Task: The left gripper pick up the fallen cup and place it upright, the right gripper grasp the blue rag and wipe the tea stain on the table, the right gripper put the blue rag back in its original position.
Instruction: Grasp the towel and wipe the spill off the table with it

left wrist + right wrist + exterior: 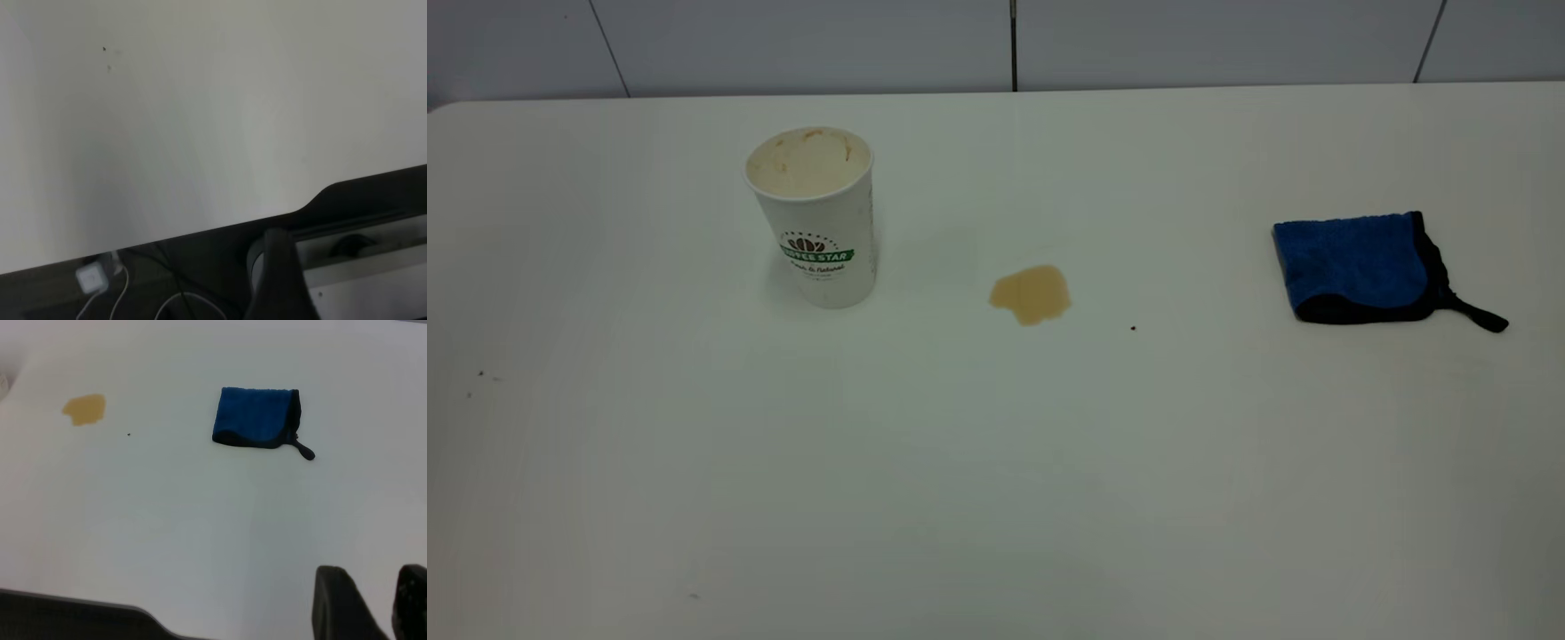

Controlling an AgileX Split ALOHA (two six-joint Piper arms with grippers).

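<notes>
The cup [815, 218] stands upright on the table [996, 462] at the left, mouth up, its cream inside streaked with tea. To its right lies the tan tea stain [1032, 294], which also shows in the right wrist view as the tea stain [85, 409]. The blue rag [1360, 267] lies flat at the far right, loop tail pointing right; the right wrist view has the blue rag [257, 417] well ahead. My right gripper [372, 577] hangs open over bare table, near of the rag, holding nothing. My left gripper [279, 283] sits back at the table's edge. Neither gripper appears in the exterior view.
A tiny dark speck [1133, 328] lies right of the stain. A few specks [480, 374] dot the table's left side. Under the table edge [200, 230] in the left wrist view hang white cables and a small adapter [91, 277]. A tiled wall [1014, 44] runs behind.
</notes>
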